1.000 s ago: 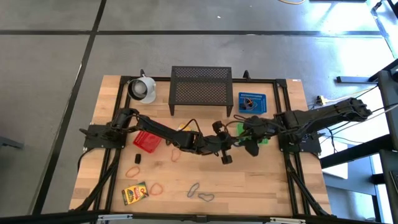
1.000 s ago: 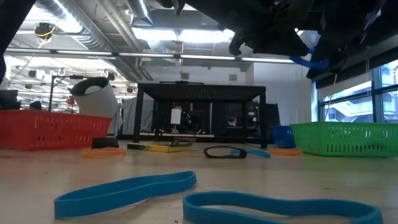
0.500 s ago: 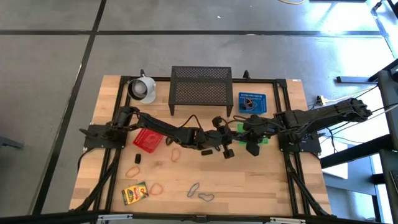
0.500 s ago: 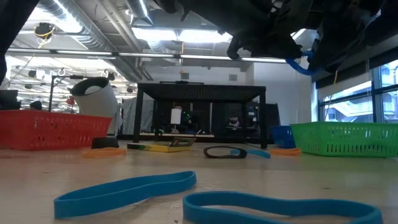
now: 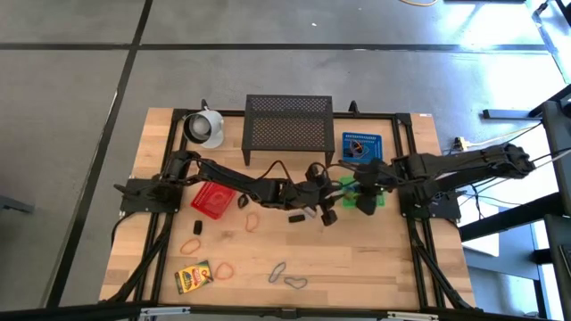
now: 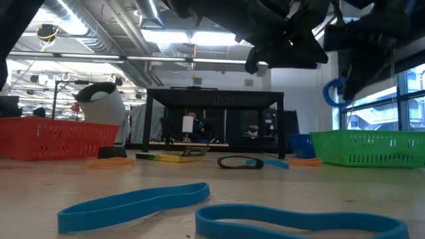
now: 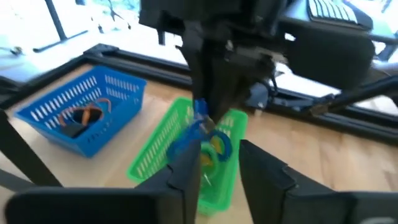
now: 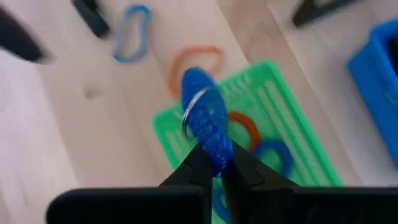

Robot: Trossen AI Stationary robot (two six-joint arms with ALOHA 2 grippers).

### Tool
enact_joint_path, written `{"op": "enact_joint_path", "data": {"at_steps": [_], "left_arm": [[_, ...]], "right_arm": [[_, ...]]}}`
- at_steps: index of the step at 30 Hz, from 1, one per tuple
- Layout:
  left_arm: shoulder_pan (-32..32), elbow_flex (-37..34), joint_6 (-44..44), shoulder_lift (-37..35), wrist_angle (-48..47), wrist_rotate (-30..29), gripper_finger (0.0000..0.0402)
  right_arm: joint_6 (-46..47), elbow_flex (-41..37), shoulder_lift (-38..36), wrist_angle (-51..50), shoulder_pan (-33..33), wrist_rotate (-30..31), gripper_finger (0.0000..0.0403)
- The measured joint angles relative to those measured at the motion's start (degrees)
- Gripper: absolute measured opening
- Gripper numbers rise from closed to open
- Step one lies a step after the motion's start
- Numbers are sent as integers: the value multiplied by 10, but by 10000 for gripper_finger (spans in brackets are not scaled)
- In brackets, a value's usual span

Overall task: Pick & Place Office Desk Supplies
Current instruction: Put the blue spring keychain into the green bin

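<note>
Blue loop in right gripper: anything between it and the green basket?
Nothing visible. The right gripper holds the blue loop right above the green basket. The left gripper is open beside them, not under the loop.

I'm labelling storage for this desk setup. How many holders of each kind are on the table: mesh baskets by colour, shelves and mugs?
Red mesh basket: 1
Green mesh basket: 1
Blue mesh basket: 1
Black mesh shelf: 1
White mug: 1
Total: 5
</note>
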Motion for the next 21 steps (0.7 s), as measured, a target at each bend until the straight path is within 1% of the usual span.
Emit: {"op": "enact_joint_path", "data": {"at_steps": [5,8,11,14,21], "left_arm": [[4,0,-11,0,-43,-3,149],[6,0,-11,0,-57,-18,162],[8,0,-11,-1,-74,-34,166],[11,0,-11,-13,-99,-58,164],[16,0,-9,-70,-231,-64,162]], "right_arm": [[0,0,0,-77,-18,0,12],[0,0,0,-118,-25,-2,12],[13,0,4,-143,-32,-17,12],[31,0,12,-143,-33,-17,12],[64,0,54,-134,-33,-17,31]]}}
